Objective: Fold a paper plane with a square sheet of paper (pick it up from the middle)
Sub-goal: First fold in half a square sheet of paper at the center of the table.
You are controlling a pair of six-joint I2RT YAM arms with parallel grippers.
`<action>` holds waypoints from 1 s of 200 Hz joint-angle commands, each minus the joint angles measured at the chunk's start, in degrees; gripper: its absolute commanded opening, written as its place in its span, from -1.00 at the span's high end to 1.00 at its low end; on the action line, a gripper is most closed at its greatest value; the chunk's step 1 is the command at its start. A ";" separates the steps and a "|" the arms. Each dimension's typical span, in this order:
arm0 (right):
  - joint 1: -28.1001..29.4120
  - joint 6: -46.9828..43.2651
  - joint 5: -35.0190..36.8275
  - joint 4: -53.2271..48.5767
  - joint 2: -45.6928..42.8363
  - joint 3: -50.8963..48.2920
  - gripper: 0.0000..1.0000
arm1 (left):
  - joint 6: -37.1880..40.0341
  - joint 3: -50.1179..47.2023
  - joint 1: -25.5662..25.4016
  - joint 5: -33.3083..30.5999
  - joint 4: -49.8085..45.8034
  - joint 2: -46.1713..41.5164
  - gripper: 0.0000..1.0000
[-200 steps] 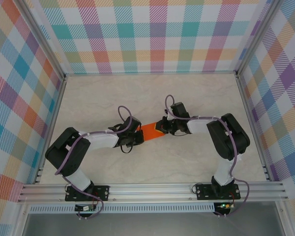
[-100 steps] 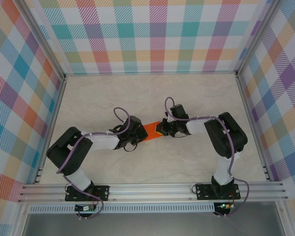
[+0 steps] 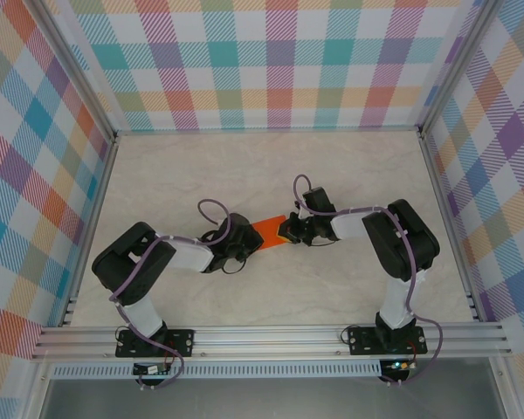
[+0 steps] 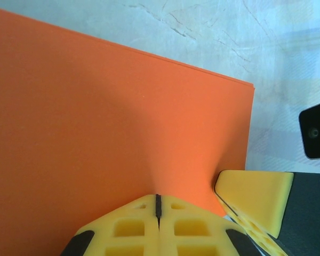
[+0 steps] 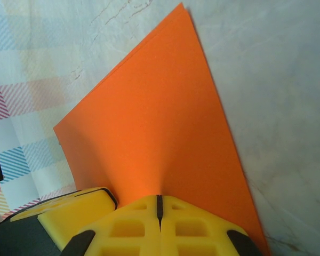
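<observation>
Overhead view of a pale marbled table (image 3: 358, 175) boxed in by pastel plaid walls (image 3: 271, 61). Two black and white robot arms reach in from the near edge and bend towards each other, the left arm (image 3: 179, 253) from the left and the right arm (image 3: 393, 231) from the right, meeting near the middle of the table. Between their tips lies the orange paper (image 3: 268, 232), folded into layers, a short strip whose long axis runs from one arm to the other and rises slightly to the right. Neither arm is nearer; each is at one end of the strip. Close up, the left gripper (image 4: 158, 198) has its yellow fingers pressed together, and the paper puckers in towards their seam, so it looks clamped on the sheet. The right gripper (image 5: 159, 198) is closed the same way on the opposite end. The claws face each other along the strip, so the next move likely depends on both shifting together
</observation>
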 commanded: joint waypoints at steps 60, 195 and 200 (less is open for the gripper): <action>0.26 0.31 5.77 -7.17 3.23 -0.56 1.00 | -3.25 -8.91 -0.93 -6.76 0.01 -1.70 1.00; 0.20 3.67 14.33 -14.53 7.20 0.66 1.00 | -7.73 -18.70 -1.31 -12.32 -3.94 -9.69 1.00; 0.11 3.69 14.43 -14.76 7.34 0.75 1.00 | -7.76 -19.05 -1.28 -12.60 -4.63 -10.49 1.00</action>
